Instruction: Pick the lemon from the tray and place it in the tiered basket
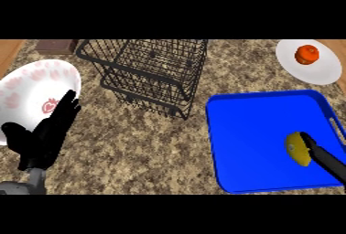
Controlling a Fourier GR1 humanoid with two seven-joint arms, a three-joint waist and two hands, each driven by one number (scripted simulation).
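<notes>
A yellow lemon (296,148) lies on the blue tray (256,132) at the right, toward the tray's right side. My right hand (326,159) comes in from the lower right; its black fingers rest against the lemon's right side, and I cannot tell whether they curl around it. The black wire tiered basket (150,68) stands at the upper middle of the counter, to the tray's upper left. My left hand (47,132) stays open with fingers up at the lower left, partly over a plate.
A white plate with a strawberry pattern (34,91) sits at the left. Another white plate (324,68) at the upper right holds an orange-red fruit (307,55). A brown block (56,45) lies at the top left.
</notes>
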